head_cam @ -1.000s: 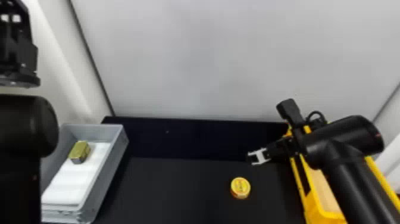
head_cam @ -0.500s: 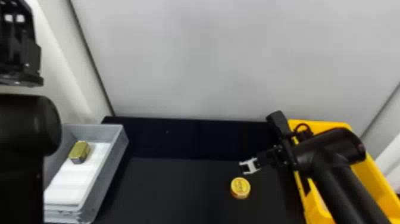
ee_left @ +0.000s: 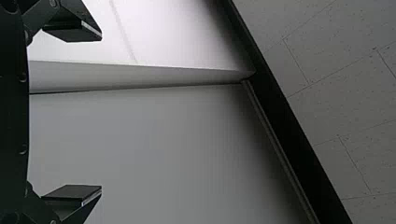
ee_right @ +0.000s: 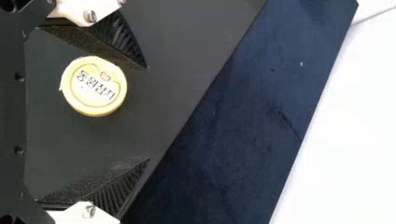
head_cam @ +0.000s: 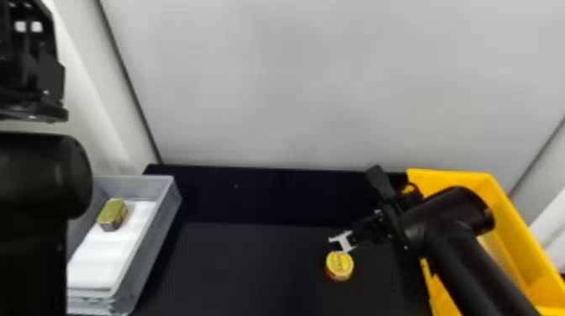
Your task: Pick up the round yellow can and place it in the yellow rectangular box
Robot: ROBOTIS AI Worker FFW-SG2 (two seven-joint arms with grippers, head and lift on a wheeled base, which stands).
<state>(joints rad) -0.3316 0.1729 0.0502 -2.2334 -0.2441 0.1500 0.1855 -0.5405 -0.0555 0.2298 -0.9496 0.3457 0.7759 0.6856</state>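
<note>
You have the round yellow can [ee_right: 95, 86] flat on the dark surface [head_cam: 252, 269], printed lid up, just beside the tip of your right pincer [ee_right: 148, 114] on the robot's side. That pincer stands spread wide, clamped on nothing; in the right wrist view the can sits within its span, nearer one finger than the other.

Expect a stiff, probably metal can, likely full and so fairly heavy for its size. It shouldn't crush easily, but its smooth round wall could slip or swivel. You want both ribbed fingers [ee_right: 122, 37] square across its widest part, low on the side wall; a pinch at the lid edge would probably slide off. Centre the pincer first, or the nearer finger may push the can along or land on its lid.

Your yellow rectangular box [head_cam: 504, 210] lies to the right of that pincer, with the right forearm slanting over it. Its raised wall is what you have to clear with the can, so lift well before swinging across.

Well off to the pincer's left is a grey tray [head_cam: 147, 248] with a white liner [head_cam: 105, 252] and a small gold-green tin [head_cam: 112, 214], out of your way. A pale wall [head_cam: 294, 84] rises beyond the pincer. Your left pincer [ee_left: 101, 112] waits empty, fingers apart, its arm at the head view's left edge.
</note>
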